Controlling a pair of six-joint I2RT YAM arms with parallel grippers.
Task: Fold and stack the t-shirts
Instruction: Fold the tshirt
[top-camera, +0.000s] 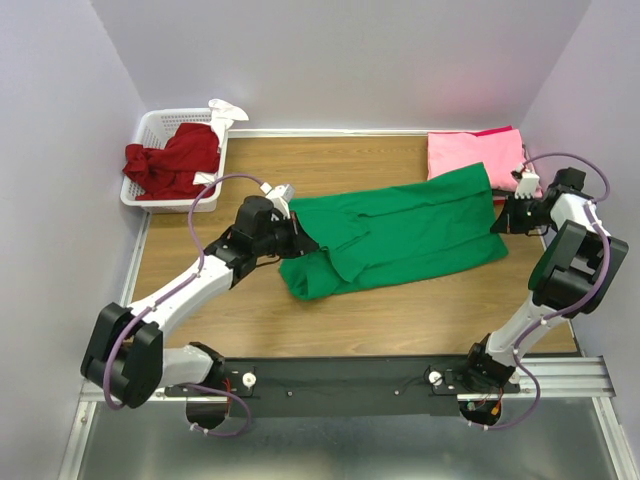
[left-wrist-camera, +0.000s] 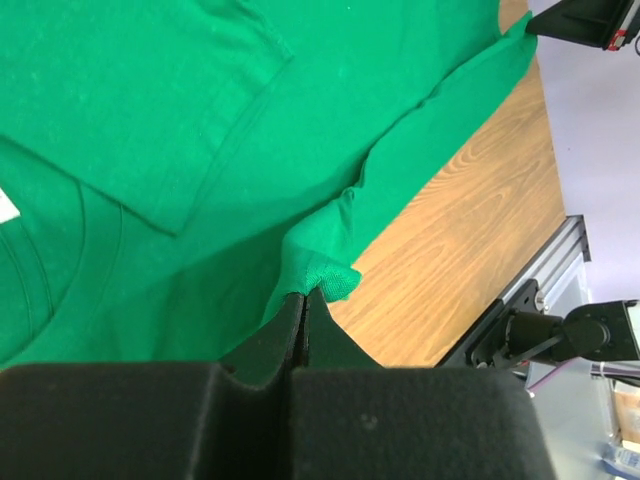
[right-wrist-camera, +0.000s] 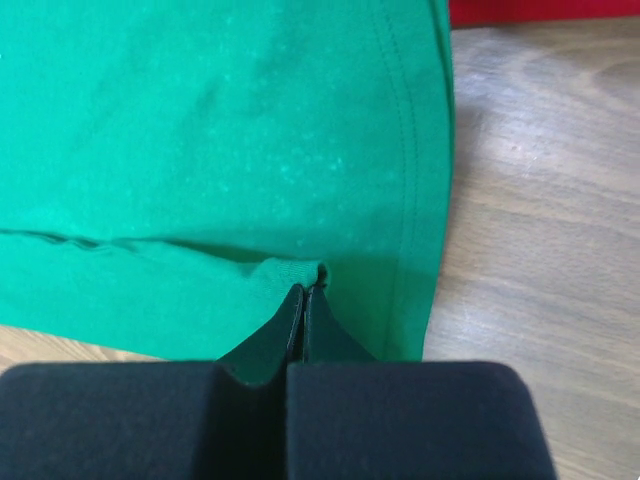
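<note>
The bright green t-shirt lies stretched across the middle of the wooden table, partly folded over itself. My left gripper is shut on its left end; in the left wrist view the jaws pinch a fold of the green t-shirt at my left gripper. My right gripper is shut on its right edge; the right wrist view shows my right gripper pinching the hem of the green t-shirt. Pink t-shirts lie stacked at the back right. A dark red t-shirt hangs in the basket.
A white slotted basket stands at the back left corner with a white cloth on its rim. Bare wood lies in front of the green shirt. A metal rail runs along the near edge.
</note>
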